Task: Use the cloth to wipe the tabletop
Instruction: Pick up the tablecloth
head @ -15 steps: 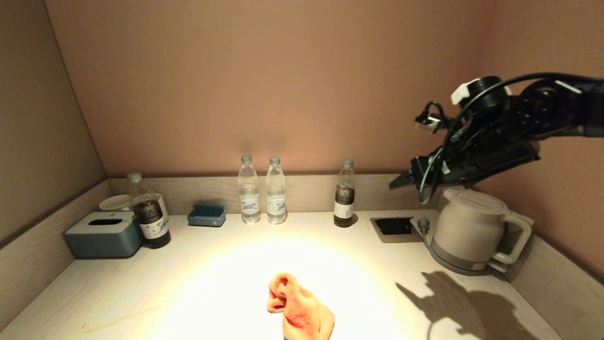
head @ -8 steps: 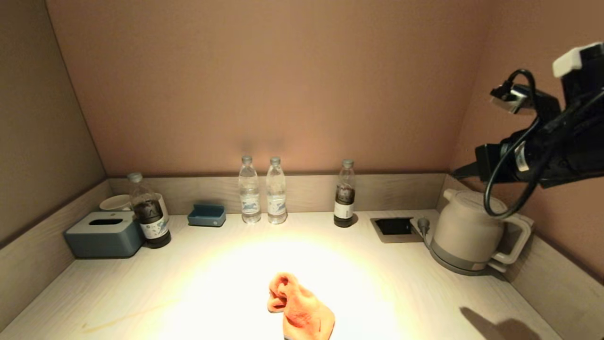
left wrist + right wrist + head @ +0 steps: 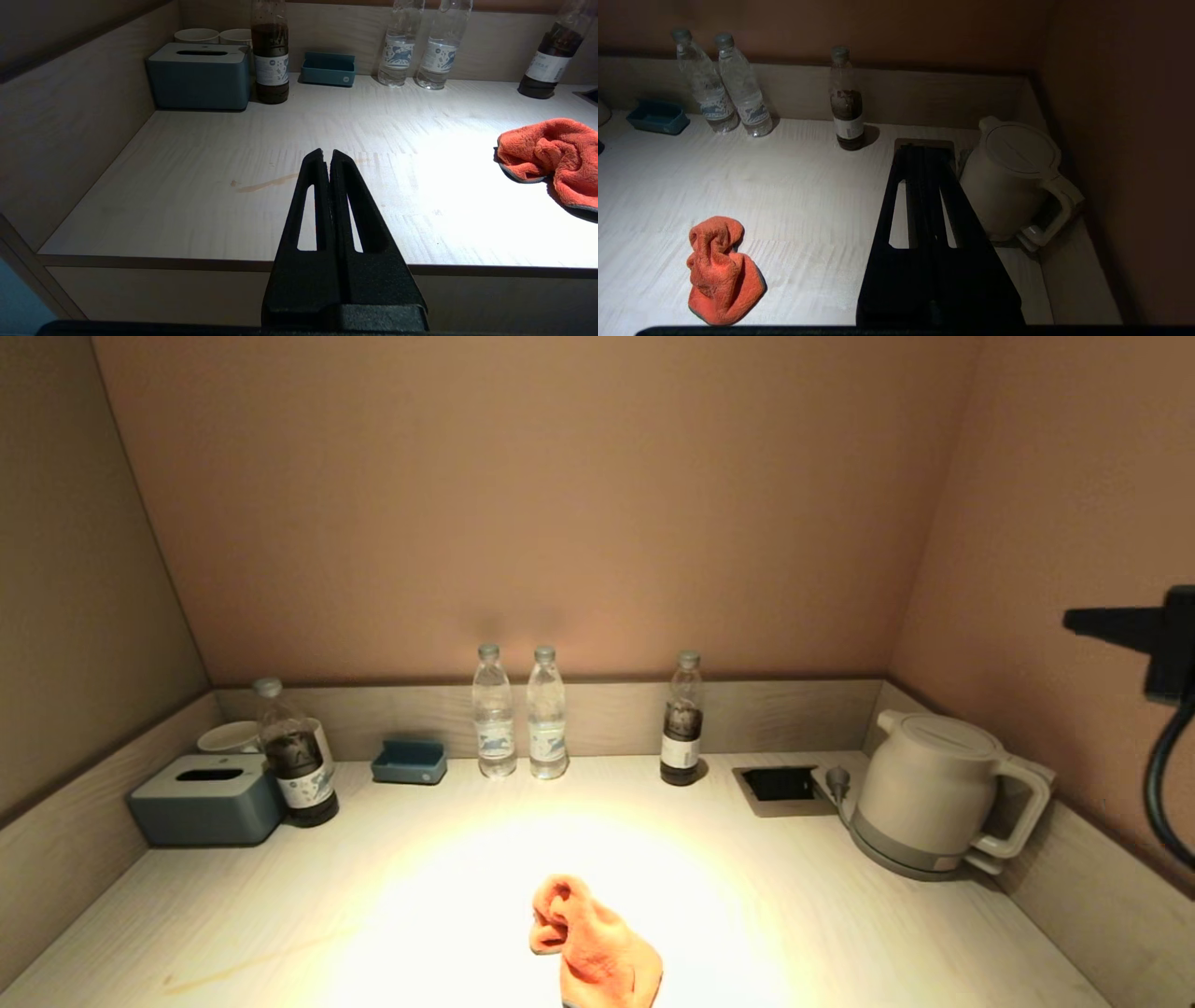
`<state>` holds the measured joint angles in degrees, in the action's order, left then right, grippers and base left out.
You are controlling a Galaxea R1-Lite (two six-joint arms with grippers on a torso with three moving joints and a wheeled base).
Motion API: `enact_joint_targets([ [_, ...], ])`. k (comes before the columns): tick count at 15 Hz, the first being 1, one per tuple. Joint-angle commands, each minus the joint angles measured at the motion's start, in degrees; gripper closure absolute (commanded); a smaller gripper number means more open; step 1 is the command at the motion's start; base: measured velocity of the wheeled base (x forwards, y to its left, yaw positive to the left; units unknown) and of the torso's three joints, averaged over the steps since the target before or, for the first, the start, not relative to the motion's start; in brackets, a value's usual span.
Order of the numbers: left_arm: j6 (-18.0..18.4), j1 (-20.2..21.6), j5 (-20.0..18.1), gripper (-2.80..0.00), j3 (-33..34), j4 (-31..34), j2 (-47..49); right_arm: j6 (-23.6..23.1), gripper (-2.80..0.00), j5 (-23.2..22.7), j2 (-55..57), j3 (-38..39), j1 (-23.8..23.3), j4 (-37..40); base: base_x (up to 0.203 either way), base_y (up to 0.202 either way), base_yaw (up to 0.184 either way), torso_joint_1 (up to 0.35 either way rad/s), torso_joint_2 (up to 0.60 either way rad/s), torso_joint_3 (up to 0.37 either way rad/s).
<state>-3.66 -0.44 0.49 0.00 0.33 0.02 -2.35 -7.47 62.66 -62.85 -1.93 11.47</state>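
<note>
Head view: orange cloth (image 3: 596,945) lying crumpled on tabletop (image 3: 420,859), right gripper (image 3: 924,154) pressed together, hovering at the right edge, left gripper out of view.

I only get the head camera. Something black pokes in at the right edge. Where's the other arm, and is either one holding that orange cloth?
Observer: The left gripper hangs shut and empty over the tabletop's front edge, towards its left side.
Operator: And the black thing on the right?
Observer: That's the right gripper, also shut and empty, raised above the table near the kettle.
Operator: My view cuts the cloth off.
Observer: The cloth lies crumpled in one heap, with nothing touching it.
</note>
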Motion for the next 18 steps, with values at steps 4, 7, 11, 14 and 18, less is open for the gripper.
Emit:
enact_joint_targets([
  [4, -0.03, 0.00, 0.04, 0.00, 0.00, 0.02, -0.02, 0.05, 0.00, 7.77, -19.37, 9.62, 0.06, -4.05, 0.000, 0.000, 0.000, 0.000, 0.00, 0.000],
  [7, -0.03, 0.00, 0.04, 0.00, 0.00, 0.02, -0.02, 0.21, 0.00, 8.77, -22.93, 11.36, 0.04, -4.03, 0.000, 0.000, 0.000, 0.000, 0.00, 0.000],
  [11, -0.03, 0.00, 0.04, 0.00, 0.00, 0.02, -0.02, 0.05, 0.00, 10.02, -28.76, 15.06, 0.08, -4.17, 0.000, 0.000, 0.000, 0.000, 0.00, 0.000],
  [14, -0.03, 0.00, 0.04, 0.00, 0.00, 0.02, -0.02, -0.29, 0.00, 10.24, -35.35, 18.39, 0.01, -4.03, 0.000, 0.000, 0.000, 0.000, 0.00, 0.000],
  [18, -0.03, 0.00, 0.04, 0.00, 0.00, 0.02, -0.02, -1.07, 0.00, 10.44, -40.75, 22.17, 0.05, -3.87, 0.000, 0.000, 0.000, 0.000, 0.00, 0.000],
])
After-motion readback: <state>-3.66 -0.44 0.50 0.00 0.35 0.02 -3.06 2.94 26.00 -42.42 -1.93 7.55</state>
